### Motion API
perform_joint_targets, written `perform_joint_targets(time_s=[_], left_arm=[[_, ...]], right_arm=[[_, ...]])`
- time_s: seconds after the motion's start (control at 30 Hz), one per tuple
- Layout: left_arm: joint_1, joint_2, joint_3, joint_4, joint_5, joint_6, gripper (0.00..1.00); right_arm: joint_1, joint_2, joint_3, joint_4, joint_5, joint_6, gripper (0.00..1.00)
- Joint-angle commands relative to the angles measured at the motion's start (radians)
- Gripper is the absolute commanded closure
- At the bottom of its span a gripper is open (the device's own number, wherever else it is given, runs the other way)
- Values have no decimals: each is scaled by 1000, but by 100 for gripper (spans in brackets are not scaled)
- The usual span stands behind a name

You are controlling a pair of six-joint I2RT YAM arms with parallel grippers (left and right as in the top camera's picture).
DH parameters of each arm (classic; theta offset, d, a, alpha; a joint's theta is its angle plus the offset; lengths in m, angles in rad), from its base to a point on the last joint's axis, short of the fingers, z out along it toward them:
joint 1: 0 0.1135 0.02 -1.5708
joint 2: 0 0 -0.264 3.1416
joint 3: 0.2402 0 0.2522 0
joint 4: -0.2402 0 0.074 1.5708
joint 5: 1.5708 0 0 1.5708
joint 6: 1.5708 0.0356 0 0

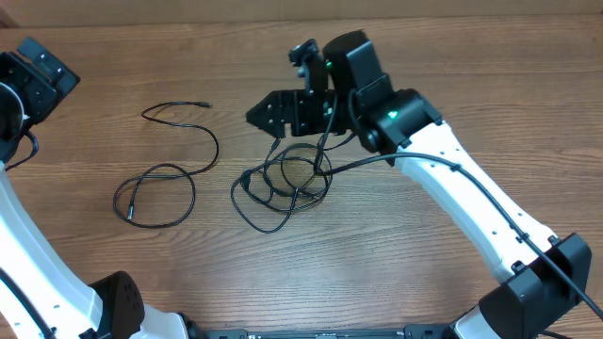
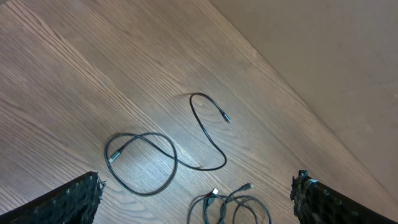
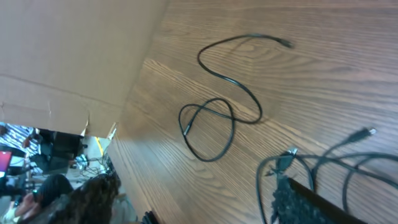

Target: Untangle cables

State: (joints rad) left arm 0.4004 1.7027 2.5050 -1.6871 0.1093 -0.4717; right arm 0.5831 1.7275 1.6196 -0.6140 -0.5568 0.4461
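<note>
The cables lie in two groups on the wooden table. A tangled bundle point(image 1: 283, 179) of several black loops sits at the centre, also seen as the bundle point(image 2: 230, 205) and the bundle point(image 3: 336, 165) with a silvery plug. One separate cable point(image 1: 170, 160) curls to its left, the same separate cable point(image 2: 168, 149) point(image 3: 217, 118). My right gripper point(image 1: 287, 87) point(image 3: 199, 202) hangs open over the bundle's far edge, its fingers well above the loops. My left gripper point(image 1: 36, 75) point(image 2: 199, 202) is high at the far left, wide open with nothing between its fingers.
The right arm point(image 1: 471, 198) reaches in from the lower right, with a thicker black wire running along it. The left arm's base point(image 1: 113, 301) stands at the near left edge. A brown cardboard wall point(image 2: 323, 62) borders the far side of the table.
</note>
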Motion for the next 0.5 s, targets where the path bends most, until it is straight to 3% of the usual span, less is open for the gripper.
perform_joint_targets(time_s=[0.0,0.1,0.47], left_arm=[[-17,11,-32,-2,22,28,0],[-40,36,-83,2,18,43,0],[-125,288,-211,174,23,-25,2]], right_arm=[[6,9,31,16,48,-1,12],[6,9,31,4,48,-1,0],[5,9,31,-131,54,-2,0]])
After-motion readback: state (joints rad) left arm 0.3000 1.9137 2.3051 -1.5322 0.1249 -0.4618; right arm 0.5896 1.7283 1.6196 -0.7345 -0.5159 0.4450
